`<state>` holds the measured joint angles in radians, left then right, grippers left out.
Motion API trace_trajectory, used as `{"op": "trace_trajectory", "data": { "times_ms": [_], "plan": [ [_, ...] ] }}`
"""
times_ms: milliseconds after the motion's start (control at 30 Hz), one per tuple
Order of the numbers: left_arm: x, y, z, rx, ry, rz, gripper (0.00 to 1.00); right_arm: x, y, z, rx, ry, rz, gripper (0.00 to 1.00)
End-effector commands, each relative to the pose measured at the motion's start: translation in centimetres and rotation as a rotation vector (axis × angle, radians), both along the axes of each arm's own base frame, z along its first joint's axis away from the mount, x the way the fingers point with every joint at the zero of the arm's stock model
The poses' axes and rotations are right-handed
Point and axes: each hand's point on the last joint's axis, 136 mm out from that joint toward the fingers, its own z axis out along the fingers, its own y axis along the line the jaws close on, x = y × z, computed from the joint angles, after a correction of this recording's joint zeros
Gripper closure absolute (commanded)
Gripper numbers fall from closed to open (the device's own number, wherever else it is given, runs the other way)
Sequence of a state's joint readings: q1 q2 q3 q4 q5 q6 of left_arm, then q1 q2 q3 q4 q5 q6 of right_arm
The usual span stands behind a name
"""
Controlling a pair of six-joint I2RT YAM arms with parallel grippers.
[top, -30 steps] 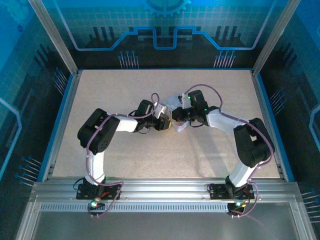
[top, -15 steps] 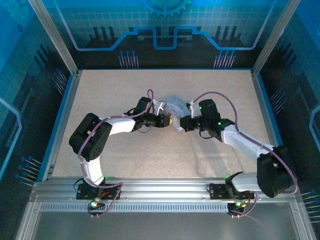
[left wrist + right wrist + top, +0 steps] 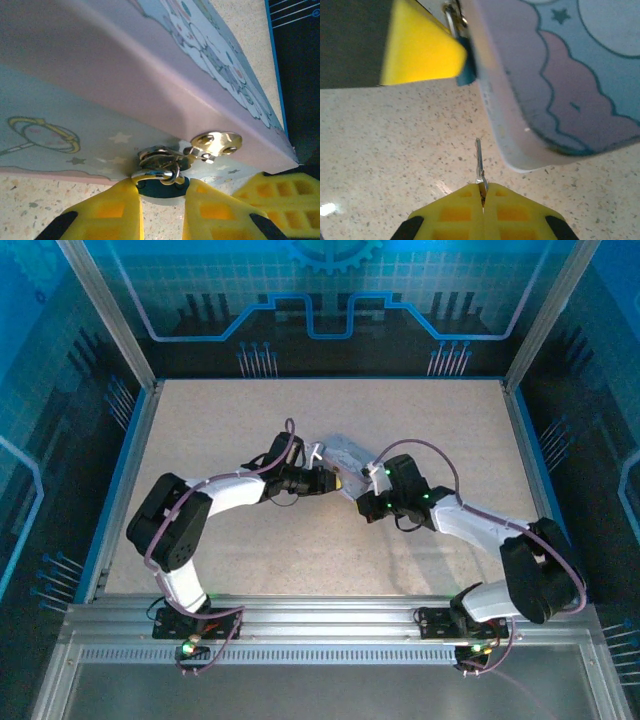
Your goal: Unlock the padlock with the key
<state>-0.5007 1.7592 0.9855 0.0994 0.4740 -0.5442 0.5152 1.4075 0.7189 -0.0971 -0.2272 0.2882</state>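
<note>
Where the arms meet mid-table, the left gripper (image 3: pixel 325 481) and right gripper (image 3: pixel 365 502) crowd the tin box (image 3: pixel 345 453).

Left wrist: its fingers (image 3: pixel 115 210) pinch the padlock (image 3: pixel 162 184) (hanging from the hasp (image 3: pixel 215 142)).

Right wrist: the fingers are pressed together on the key (image 3: pixel 478 165). It may scrape the tin box's rim close beside it, but there is bare table (image 3: pixel 395 140) on the other side.

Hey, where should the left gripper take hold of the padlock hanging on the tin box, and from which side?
Grip the padlock by its dark body, pinched across its sides, coming at the tin box front-on, below the hasp. Its shackle is looped through the hasp, so only the body hangs free.
</note>
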Motion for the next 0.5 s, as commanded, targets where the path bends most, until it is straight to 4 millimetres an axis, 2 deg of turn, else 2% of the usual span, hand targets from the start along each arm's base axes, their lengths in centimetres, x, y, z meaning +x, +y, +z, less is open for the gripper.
{"op": "trace_trajectory", "data": {
  "times_ms": [0,100,200,333,467],
  "plan": [
    [-0.6,-0.6,3.1,-0.055,-0.023,-0.024,0.87,2.0,-0.2,0.7,-0.034,-0.052,0.002,1.00],
    [-0.6,-0.5,3.2,-0.051,-0.018,-0.018,0.87,2.8,-0.6,0.7,-0.051,-0.059,-0.012,1.00],
    [-0.6,-0.5,3.1,-0.051,0.005,-0.011,0.87,2.9,-0.4,1.1,-0.040,-0.074,0.000,1.00],
    [-0.4,-0.6,3.5,-0.068,0.021,0.012,0.87,1.7,0.1,1.2,-0.008,-0.088,0.033,1.00],
    [-0.3,-0.5,3.8,-0.075,0.045,0.039,0.85,0.2,1.5,1.1,0.015,-0.117,0.085,1.00]
  ]
}}
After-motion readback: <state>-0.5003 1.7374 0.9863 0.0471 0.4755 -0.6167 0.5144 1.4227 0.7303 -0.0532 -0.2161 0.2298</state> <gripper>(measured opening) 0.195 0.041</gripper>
